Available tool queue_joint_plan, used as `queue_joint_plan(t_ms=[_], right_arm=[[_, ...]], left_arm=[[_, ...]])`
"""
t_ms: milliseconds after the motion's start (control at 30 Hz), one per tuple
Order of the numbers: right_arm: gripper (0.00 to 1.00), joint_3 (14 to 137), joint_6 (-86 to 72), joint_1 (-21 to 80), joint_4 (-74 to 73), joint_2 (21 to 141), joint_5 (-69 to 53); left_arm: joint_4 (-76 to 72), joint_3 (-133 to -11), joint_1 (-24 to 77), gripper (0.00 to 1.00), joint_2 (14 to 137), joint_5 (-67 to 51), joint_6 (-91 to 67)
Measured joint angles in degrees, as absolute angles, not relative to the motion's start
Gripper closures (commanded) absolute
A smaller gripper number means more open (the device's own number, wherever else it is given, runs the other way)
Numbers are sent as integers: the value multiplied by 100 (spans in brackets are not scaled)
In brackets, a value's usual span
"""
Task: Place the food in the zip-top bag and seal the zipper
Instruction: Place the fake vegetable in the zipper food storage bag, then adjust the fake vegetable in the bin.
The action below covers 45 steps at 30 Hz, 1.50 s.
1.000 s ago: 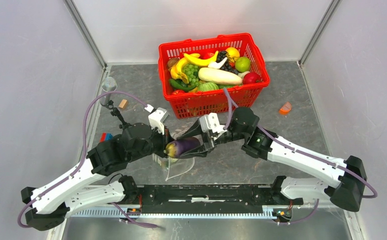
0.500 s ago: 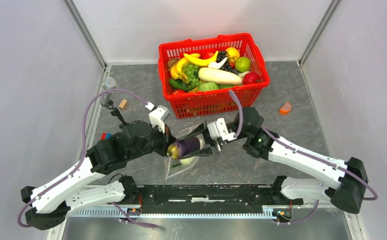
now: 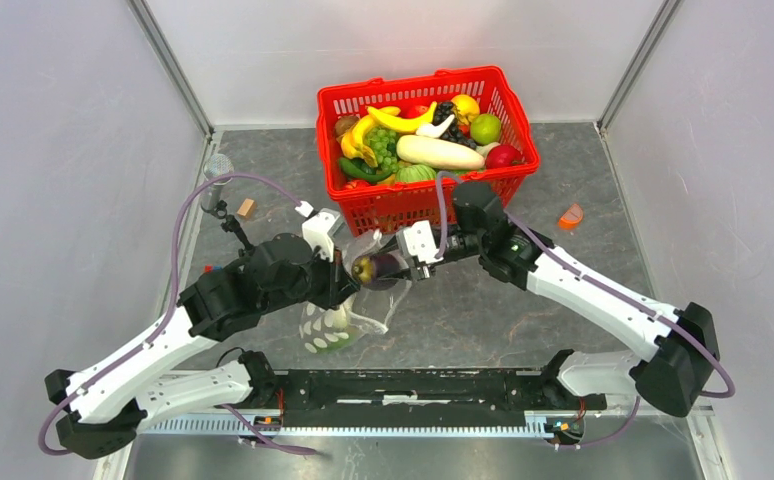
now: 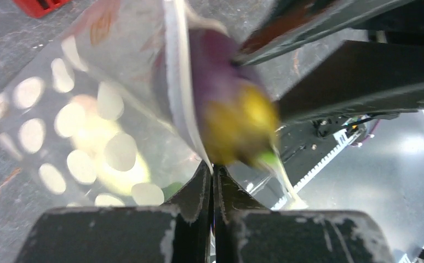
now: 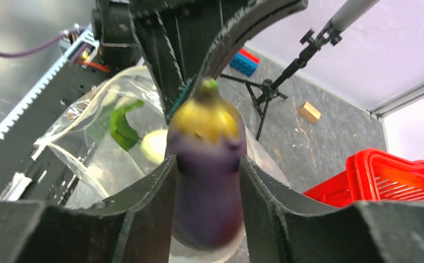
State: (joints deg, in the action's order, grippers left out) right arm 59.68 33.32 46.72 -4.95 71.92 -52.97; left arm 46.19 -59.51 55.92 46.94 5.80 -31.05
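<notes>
A purple toy eggplant point(image 3: 373, 268) with a yellow-green cap, one piece of the food, sits crosswise between my right gripper's point(image 3: 387, 268) fingers, which are closing on it point(image 5: 205, 164). Its cap points into the open mouth of the zip-top bag point(image 3: 335, 322), a clear pouch with white dots. My left gripper point(image 3: 348, 277) is shut on the bag's upper edge point(image 4: 212, 167), pinching the whitish zipper point(image 4: 176, 82) strip. The bag hangs from that grip, with a green piece point(image 5: 120, 124) and a pale piece point(image 5: 154, 146) inside. More food fills the red basket point(image 3: 428, 205).
The basket stands just behind both grippers. An orange wedge point(image 3: 570, 215) lies at the right. On the left are a wooden block point(image 3: 246, 207), a small black tripod point(image 3: 231, 222) and blue and red bricks point(image 3: 211, 272). The arms' base rail point(image 3: 413, 385) runs along the near edge.
The right gripper has come down and moved slightly toward the basket. The bag still hangs. The eggplant has travelled with the right gripper to the bag's mouth.
</notes>
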Motion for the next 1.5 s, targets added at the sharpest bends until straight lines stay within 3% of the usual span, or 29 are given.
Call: queue_joint_plan(t_ms=[200, 333, 433, 567, 767, 867, 967, 1100, 1500], right_arm=[[73, 6062, 4185, 4665, -1168, 7603, -5078], [58, 5909, 4250, 4665, -1133, 7625, -5041], [40, 5861, 4110, 4668, -1072, 7572, -5030], [28, 5546, 3538, 4685, -558, 7144, -4727], [23, 4241, 1761, 4685, 1122, 5603, -2668], [23, 4307, 1175, 4659, 1271, 5424, -1535], [22, 5269, 725, 4425, 768, 5986, -301], [21, 6764, 663, 3865, 189, 7037, 322], [14, 10919, 2265, 2342, -2576, 10879, -1522]], left_arm=[[4488, -6003, 5548, 98, 4781, 261, -3096], [4486, -6005, 5502, 98, 4659, 292, -3096], [4488, -6003, 5498, 98, 4532, 438, -3096], [4475, -5970, 5498, 98, 4440, 913, -3096], [4274, -5542, 5489, 98, 4403, 1337, -3068], [4101, -5437, 5487, 98, 4580, 1251, -3052], [3870, -5273, 5483, 98, 4646, 1138, -3050], [3721, -5124, 5483, 98, 4646, 1052, -3046], [3625, -5124, 5481, 98, 4703, 987, -2788]])
